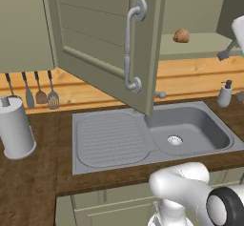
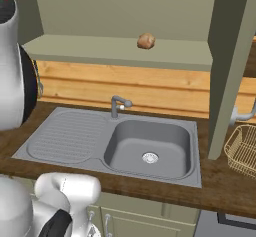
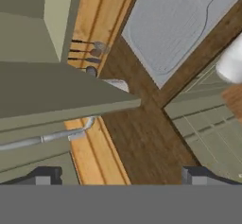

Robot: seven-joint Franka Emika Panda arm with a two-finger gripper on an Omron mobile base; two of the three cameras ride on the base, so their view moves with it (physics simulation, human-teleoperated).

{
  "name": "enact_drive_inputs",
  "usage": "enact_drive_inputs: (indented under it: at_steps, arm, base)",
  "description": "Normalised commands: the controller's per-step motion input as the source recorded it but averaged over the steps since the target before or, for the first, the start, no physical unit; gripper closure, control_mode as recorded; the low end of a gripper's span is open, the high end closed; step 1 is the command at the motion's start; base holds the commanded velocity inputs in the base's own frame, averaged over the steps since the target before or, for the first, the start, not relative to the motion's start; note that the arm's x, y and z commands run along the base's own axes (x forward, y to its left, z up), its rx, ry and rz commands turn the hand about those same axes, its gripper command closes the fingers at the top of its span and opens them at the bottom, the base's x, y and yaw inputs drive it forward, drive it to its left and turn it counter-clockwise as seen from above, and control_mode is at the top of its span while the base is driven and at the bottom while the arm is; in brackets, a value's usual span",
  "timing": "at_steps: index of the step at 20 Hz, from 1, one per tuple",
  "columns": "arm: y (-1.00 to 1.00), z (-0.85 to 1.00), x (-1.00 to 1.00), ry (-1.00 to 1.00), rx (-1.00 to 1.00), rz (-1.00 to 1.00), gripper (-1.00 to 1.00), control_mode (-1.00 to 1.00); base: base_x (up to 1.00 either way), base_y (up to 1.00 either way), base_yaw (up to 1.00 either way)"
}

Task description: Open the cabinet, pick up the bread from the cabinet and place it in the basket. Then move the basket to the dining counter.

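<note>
The cabinet stands open, and its left door [image 1: 102,34] swings out over the sink with a long grey handle [image 1: 129,48]. On the bare cabinet shelf [image 2: 100,48] sits the bread [image 1: 181,35] [image 2: 146,41], a small tan bun. The right door [image 2: 230,66] hangs open too, and past it the basket [image 2: 243,150] rests on the worktop at the far right. My gripper [image 3: 121,176] is open and holds nothing, high up and looking down past the left door's free side edge. One dark finger [image 1: 224,54] shows to the right of the bread. The dining counter is out of view.
A grey sink [image 1: 190,129] with drainboard and faucet [image 2: 117,105] is set in the dark wood worktop [image 1: 33,182]. A soap dispenser [image 1: 225,94] stands at the back right, a paper towel roll [image 1: 16,129] at the left, and utensils [image 1: 40,94] hang on the wall.
</note>
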Motion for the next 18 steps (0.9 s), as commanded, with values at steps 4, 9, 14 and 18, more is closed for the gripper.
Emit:
enact_drive_inputs:
  at_steps: [4, 9, 14, 18]
  arm:
    - [0.11, -0.21, 1.00, 0.04, 0.16, 0.01, -1.00, -1.00]
    - [0.05, 0.00, 0.97, 0.10, 0.19, 0.01, -1.00, -1.00]
    - [0.38, 0.00, 0.70, 0.10, 0.11, 0.11, -1.00, -1.00]
    - [0.93, 0.00, 0.17, 0.07, 0.08, 0.26, -1.00, -1.00]
  base:
    - [0.00, 0.00, 0.00]
    - [0.00, 0.00, 0.00]
    - [0.00, 0.00, 0.00]
    - [0.00, 0.00, 0.00]
